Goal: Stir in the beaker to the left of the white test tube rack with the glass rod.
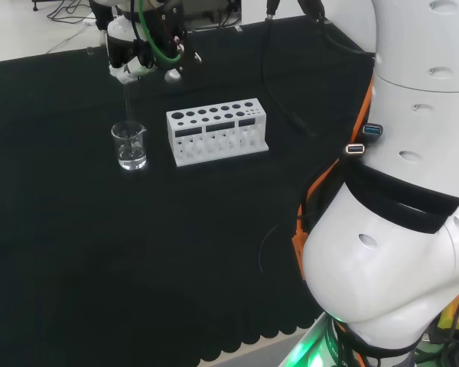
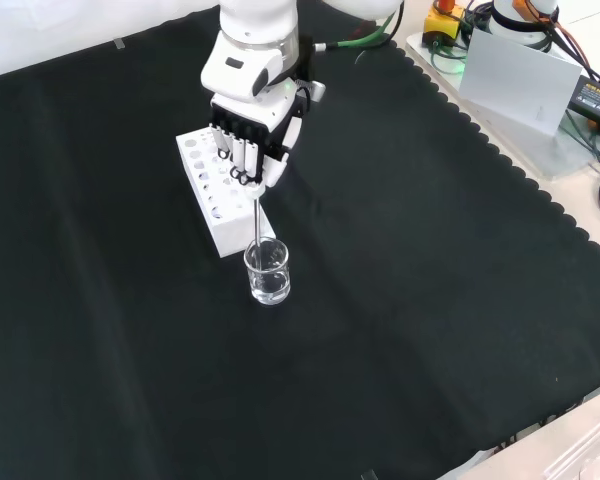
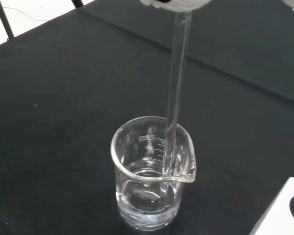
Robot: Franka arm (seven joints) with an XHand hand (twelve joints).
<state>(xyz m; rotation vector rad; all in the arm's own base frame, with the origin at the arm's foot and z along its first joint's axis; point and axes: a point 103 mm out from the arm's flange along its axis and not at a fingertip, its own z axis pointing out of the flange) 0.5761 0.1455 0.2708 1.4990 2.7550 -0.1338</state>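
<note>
A thin, stiff and breakable glass rod (image 2: 257, 222), pinched at its upper end by the curled fingers of the robot hand (image 2: 252, 140), is held upright in the clear beaker (image 2: 268, 271) standing just beside the white test tube rack (image 2: 215, 195), well inside the table's edges

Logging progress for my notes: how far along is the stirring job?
Done: the hand grips the glass rod and has it inside the beaker beside the white rack. In hand: the rod's lower end sits near the clear liquid. Left: stirring, then lifting out.
</note>
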